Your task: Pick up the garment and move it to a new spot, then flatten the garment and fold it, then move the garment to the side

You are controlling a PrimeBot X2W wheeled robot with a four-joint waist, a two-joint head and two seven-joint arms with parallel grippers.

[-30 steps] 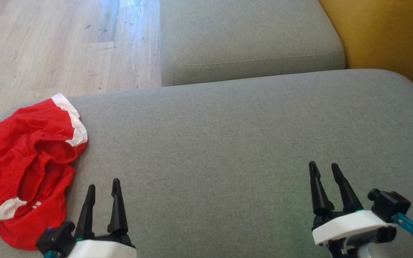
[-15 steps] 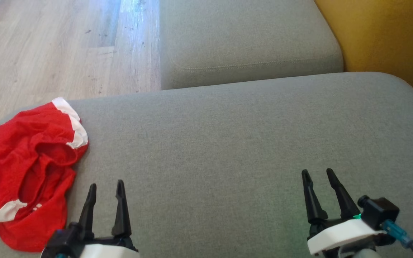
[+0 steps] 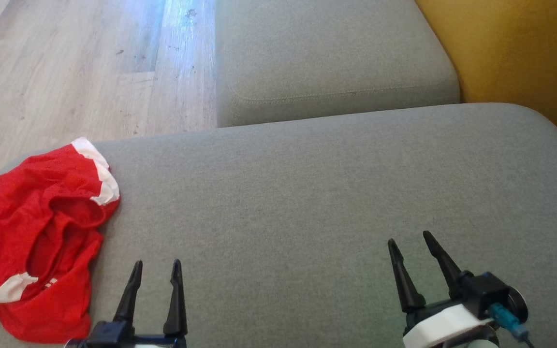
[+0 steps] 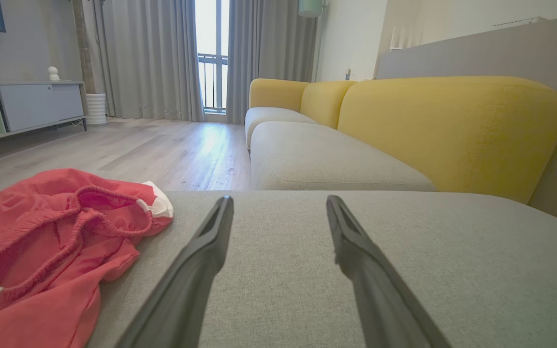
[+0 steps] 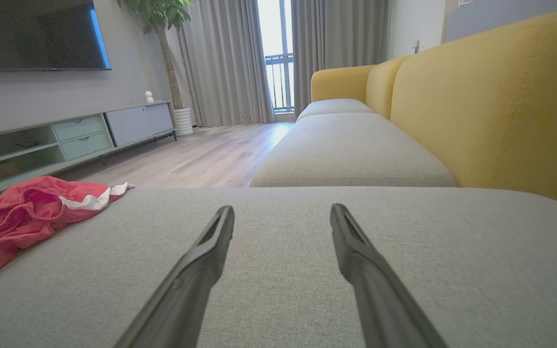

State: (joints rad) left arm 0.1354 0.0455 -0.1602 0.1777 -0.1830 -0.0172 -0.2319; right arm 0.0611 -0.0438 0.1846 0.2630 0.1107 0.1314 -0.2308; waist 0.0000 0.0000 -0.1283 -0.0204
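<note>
Left gripper and right gripper gape empty; garment crumpled on cushion beside left one, seemingly apart.

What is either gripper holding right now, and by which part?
Nothing is held. The left gripper and the right gripper are both open and empty above the grey fabric cushion; the crumpled red garment with white trim lies apart.

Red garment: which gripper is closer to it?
Left. The left gripper is just right of the red garment, not touching it; the right gripper is far across the grey cushion.
</note>
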